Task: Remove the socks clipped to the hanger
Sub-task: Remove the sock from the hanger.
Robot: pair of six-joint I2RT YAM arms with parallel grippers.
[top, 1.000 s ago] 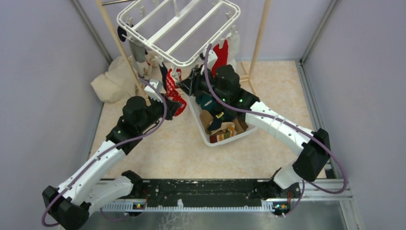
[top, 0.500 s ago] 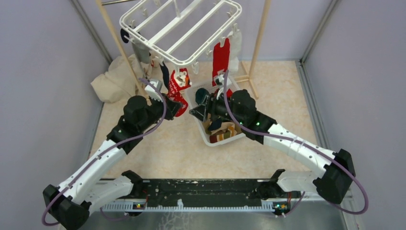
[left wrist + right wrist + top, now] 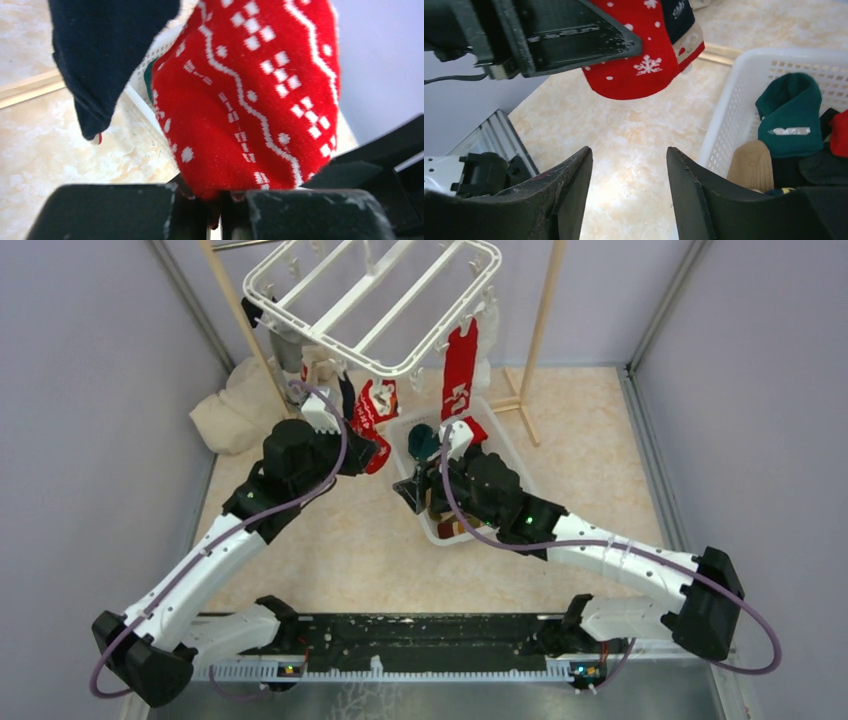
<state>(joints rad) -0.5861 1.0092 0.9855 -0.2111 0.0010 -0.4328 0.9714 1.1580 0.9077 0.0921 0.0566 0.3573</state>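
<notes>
The white hanger [image 3: 375,300] hangs at the top of the overhead view with socks still clipped under it: a long red sock [image 3: 458,370] on the right, a grey one [image 3: 288,348] on the left, a navy sock [image 3: 347,395] and a red patterned sock [image 3: 376,405] near the middle. My left gripper [image 3: 372,448] is shut on the lower end of the red patterned sock [image 3: 250,100], pinched between the jaws [image 3: 220,200]; the navy sock [image 3: 105,55] dangles beside it. My right gripper [image 3: 412,485] is open and holds nothing [image 3: 629,155], well above the basket's left wall.
A white slatted basket [image 3: 497,430] on the floor holds several socks, a dark green one [image 3: 791,112] on top. Its wall [image 3: 729,115] is well below my right fingers. Wooden poles [image 3: 545,320] flank the hanger. A beige cloth heap [image 3: 235,405] lies at the back left.
My right arm came down from the hanger to above the basket's left side and its jaws opened. My left gripper moved a little up and back, still holding the red patterned sock.
</notes>
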